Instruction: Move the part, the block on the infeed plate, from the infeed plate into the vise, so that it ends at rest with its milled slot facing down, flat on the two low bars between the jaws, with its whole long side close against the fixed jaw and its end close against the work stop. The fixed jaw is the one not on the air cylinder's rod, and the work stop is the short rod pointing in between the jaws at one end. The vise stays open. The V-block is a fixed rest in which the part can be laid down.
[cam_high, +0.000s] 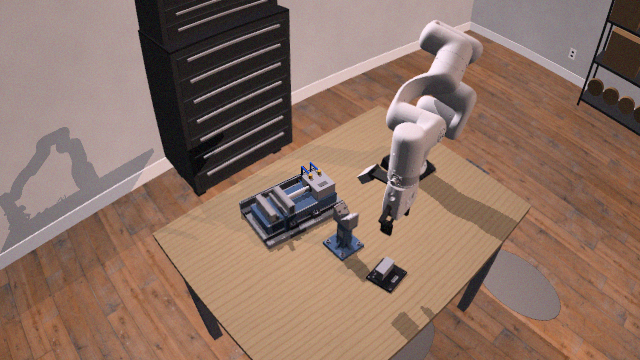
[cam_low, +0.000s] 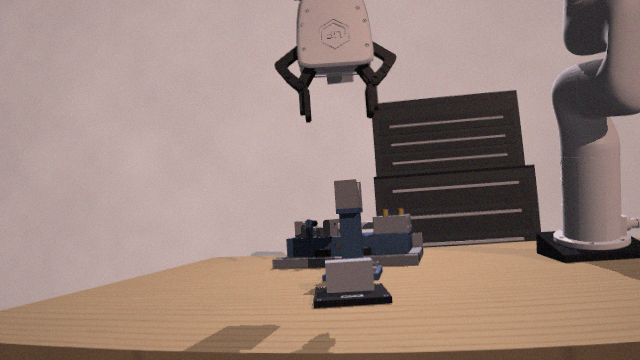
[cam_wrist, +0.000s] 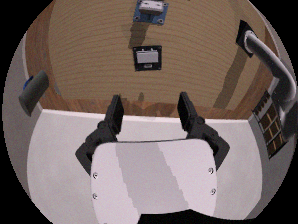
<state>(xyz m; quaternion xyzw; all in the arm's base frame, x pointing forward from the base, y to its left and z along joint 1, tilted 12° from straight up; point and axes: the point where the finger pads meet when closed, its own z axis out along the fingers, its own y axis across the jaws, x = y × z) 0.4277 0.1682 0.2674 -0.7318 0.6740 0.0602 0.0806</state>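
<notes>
The gripper hangs high over the table, fingers wide apart and holding nothing. The part lies on the infeed plate, below and well apart from the gripper. The V-block stands between plate and vise. A black drawer cabinet stands behind the table.

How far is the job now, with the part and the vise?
Nothing is placed yet. The part lies on the infeed plate, untouched. The gripper hangs open and empty high above the part, apparently lining up for a grasp. Left: descend, grasp, perhaps regrip in the V-block, then seat the part in the open vise.
</notes>
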